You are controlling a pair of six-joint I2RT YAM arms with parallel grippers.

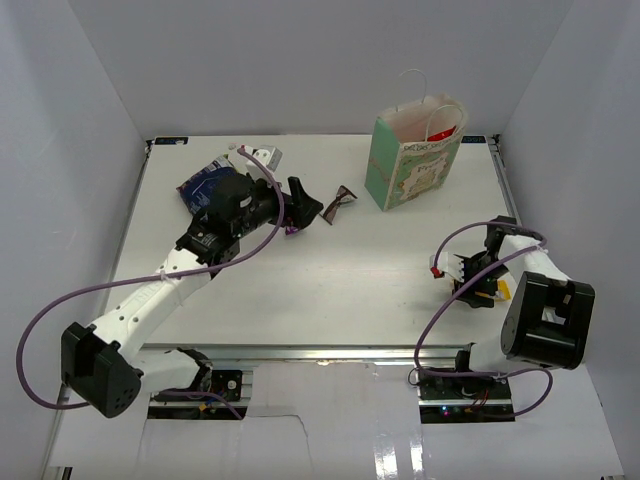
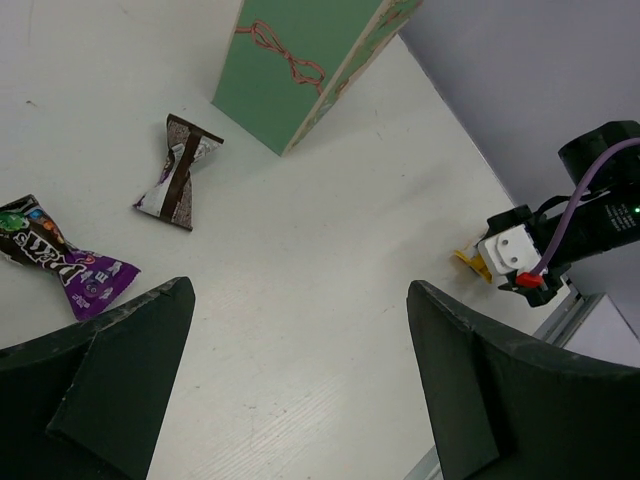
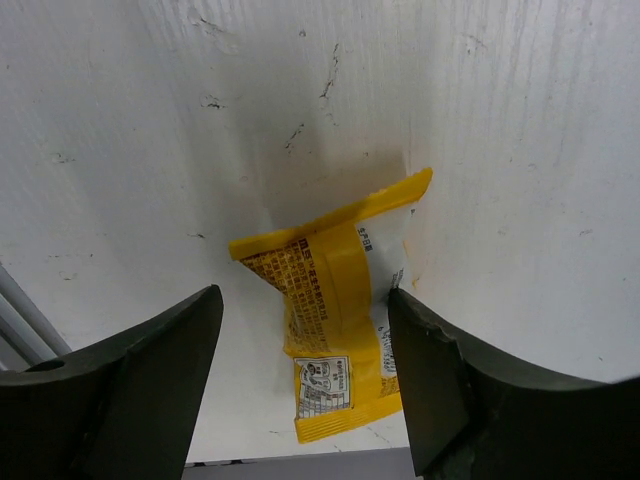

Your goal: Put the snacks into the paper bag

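Yellow packet [image 3: 335, 330] sits mid-frame between right jaws, wide, not gripping. Close squarely across its middle. Left jaws wide, empty.

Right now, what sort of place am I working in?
Probably a robot test booth, not a home or shop: plain white walls box in a white table, a metal mounting rail runs along its near edge, and the only goods are a paper bag and scattered snacks.
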